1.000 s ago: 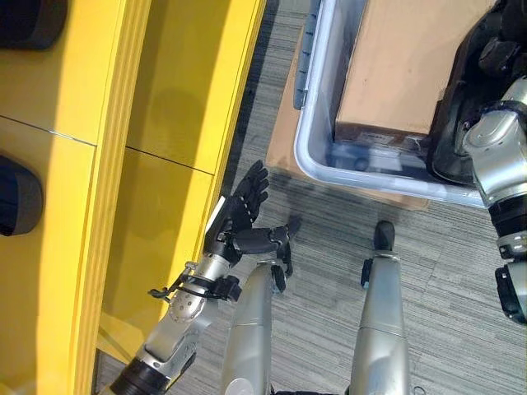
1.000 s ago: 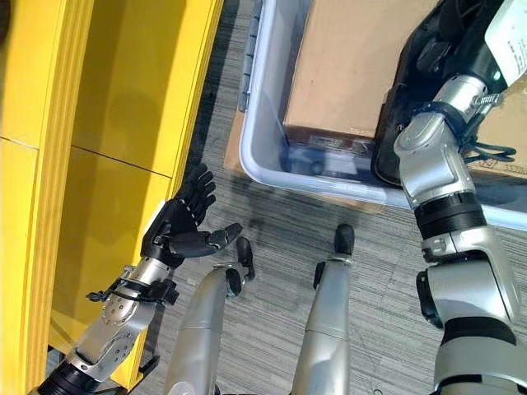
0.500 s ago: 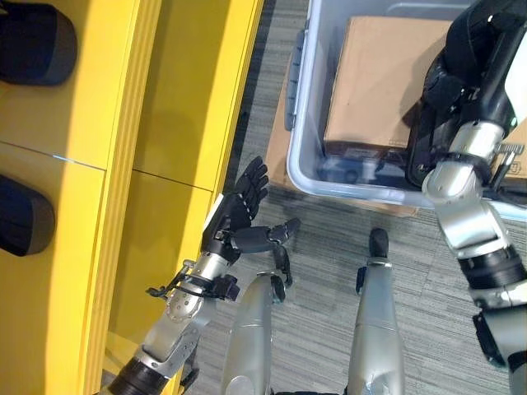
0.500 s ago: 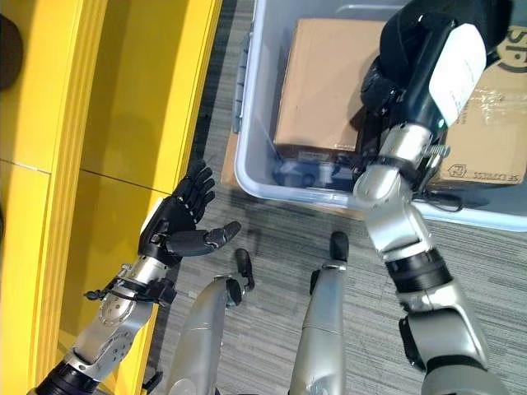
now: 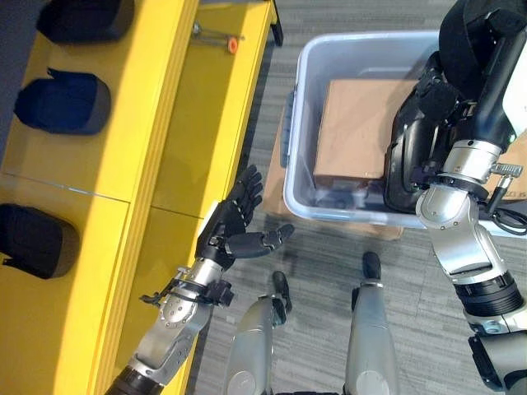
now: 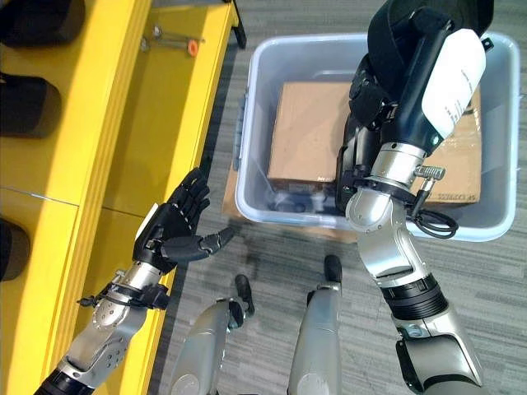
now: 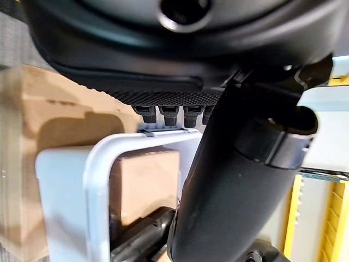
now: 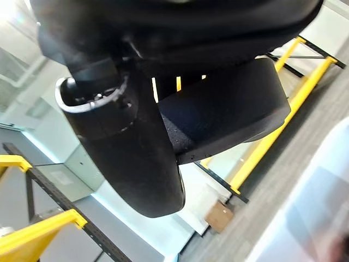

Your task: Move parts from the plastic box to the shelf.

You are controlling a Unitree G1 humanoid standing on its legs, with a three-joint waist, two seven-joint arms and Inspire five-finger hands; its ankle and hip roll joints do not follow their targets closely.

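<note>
right hand (image 8: 163,136) pinching dark moulded part (image 8: 229,103) above translucent grey plastic box (image 6: 255,123); left hand (image 5: 235,230) spread beside yellow shelf (image 5: 156,123) edge. step: carry. next: swing part to shelf.

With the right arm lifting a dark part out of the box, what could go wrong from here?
The right robot hand curls round the black part above the plastic box, so a loose grip could drop it back onto the cardboard box. The left robot hand hangs open beside the yellow shelf and may brush its edge.
</note>
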